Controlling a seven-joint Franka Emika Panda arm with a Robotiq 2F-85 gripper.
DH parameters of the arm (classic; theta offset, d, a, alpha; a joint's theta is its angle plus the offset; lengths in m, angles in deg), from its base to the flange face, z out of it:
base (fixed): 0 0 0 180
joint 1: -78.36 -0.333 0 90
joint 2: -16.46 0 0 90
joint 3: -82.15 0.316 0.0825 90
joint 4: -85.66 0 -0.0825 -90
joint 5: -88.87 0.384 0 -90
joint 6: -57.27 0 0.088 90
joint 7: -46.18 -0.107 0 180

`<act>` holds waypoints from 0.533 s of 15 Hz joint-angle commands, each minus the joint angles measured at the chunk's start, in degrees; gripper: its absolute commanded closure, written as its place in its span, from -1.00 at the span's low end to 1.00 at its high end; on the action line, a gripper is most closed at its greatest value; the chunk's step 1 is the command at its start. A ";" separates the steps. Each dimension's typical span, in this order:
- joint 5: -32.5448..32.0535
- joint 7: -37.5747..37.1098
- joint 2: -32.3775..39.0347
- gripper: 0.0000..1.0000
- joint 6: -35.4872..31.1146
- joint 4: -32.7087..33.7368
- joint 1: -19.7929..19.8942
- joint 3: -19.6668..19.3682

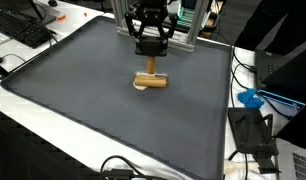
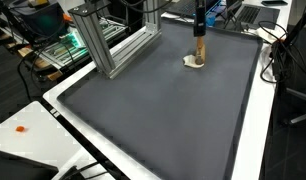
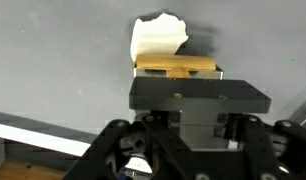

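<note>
Gripper: black, pointing straight down over the far middle of the mat. Its fingers are closed around the wooden roller's upright handle; the wrist view shows only its dark body.

Wooden roller: short and tan, directly beneath the gripper, lying crosswise in an exterior view. It sits at the edge of the gripper body in the wrist view. The gripper is holding it.

Pale scrap: cream, irregular, flat on the mat, touching the roller.

Grey mat: covers the table.

Metal frame: beside the mat.

Keyboard: off the mat's corner.
</note>
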 commanded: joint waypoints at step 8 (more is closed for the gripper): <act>-0.69 -25.50 -3.27 0.31 13.07 5.14 -1.00 -1.69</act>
